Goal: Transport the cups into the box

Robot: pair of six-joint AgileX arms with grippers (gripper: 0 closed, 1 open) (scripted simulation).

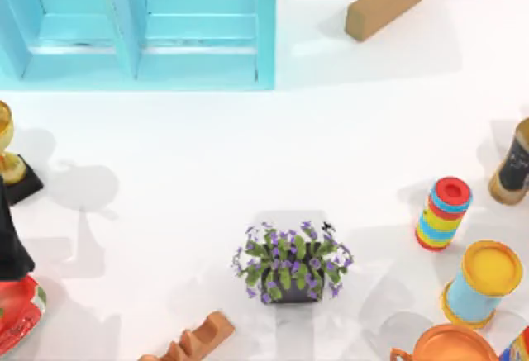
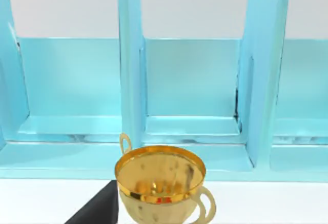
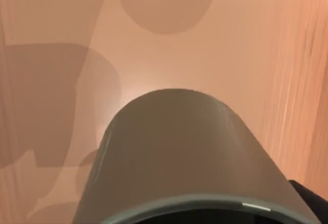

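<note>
An olive-grey cup [image 3: 184, 157] sits right up against my right wrist camera, rim nearest the lens, over an orange-brown surface with soft shadows. A dark sliver [image 3: 310, 201] shows beside its rim. The large cyan box [image 1: 266, 39], with upright walls and a middle divider [image 1: 124, 22], stands at the table's far left. In the left wrist view the box [image 2: 192, 80] faces the camera from behind a gold trophy. A dark part of my left arm [image 1: 10, 237] rests at the left edge of the table.
A gold trophy [image 1: 7, 150] on a black base stands beside the left arm. A potted purple plant [image 1: 291, 263] is in the middle. A striped cylinder [image 1: 442, 212], yellow-lidded can [image 1: 483, 282], dark bottle [image 1: 514, 167] and orange bowl [image 1: 450, 346] crowd the right. A tan block [image 1: 384, 2] lies at the back.
</note>
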